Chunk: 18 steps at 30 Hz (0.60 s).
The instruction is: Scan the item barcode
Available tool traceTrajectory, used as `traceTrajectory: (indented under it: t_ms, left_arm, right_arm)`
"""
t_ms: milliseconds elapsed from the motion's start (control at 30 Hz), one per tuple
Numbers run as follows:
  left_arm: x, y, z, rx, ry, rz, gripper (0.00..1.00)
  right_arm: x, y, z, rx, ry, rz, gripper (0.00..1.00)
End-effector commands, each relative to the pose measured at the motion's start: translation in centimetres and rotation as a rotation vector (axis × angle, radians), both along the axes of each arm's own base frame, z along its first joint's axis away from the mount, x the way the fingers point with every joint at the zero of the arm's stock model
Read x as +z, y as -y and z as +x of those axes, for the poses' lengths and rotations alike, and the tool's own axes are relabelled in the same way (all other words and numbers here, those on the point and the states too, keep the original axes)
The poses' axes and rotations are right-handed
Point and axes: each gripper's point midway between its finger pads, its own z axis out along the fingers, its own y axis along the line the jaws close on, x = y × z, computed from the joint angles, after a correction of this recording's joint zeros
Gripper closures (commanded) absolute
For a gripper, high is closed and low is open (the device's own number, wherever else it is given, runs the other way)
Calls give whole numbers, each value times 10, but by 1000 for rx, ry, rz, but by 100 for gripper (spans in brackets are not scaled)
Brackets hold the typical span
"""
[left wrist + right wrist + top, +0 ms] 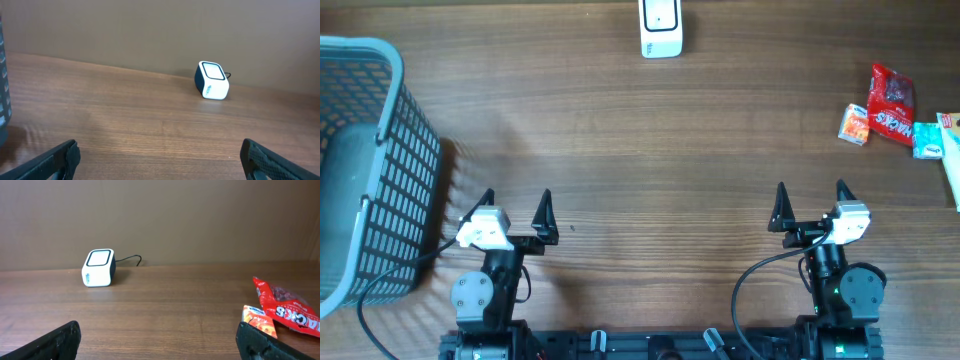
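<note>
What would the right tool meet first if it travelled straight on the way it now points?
Probably the upright wall behind the table: the open right tool points across bare brown wooden table, passing between the white box-shaped scanner and the small orange snack packet. Depth is hard to judge.

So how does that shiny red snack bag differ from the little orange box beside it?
The shiny red snack bag is the larger, a soft crinkled pouch; the little orange box is smaller with stiff straight edges. The bag carries big white lettering; the box's print is too small to read. Both lie on the wooden table, on the robot's right.
</note>
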Motion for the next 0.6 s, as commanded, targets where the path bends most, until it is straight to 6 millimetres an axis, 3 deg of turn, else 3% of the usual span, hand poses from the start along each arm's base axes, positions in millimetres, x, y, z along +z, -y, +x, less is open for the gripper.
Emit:
traceTrajectory:
  t_ms: [0,133,267,500,567]
  left_arm:
    - [-2,-3,0,13,-1,17,0]
    - [-2,-2,0,7,0,28,0]
    - [-2,6,-1,-37,16,169,0]
    - [-3,0,0,0,11,174,0]
    - [-4,-10,0,58,-4,128,0]
  right_arm:
    - [2,3,0,-18,10,-4,0]
    - [2,3,0,-18,10,-4,0]
    - [2,3,0,-18,10,-4,0]
    - [2,3,0,-18,9,-4,0]
    - [2,3,0,-18,10,-4,0]
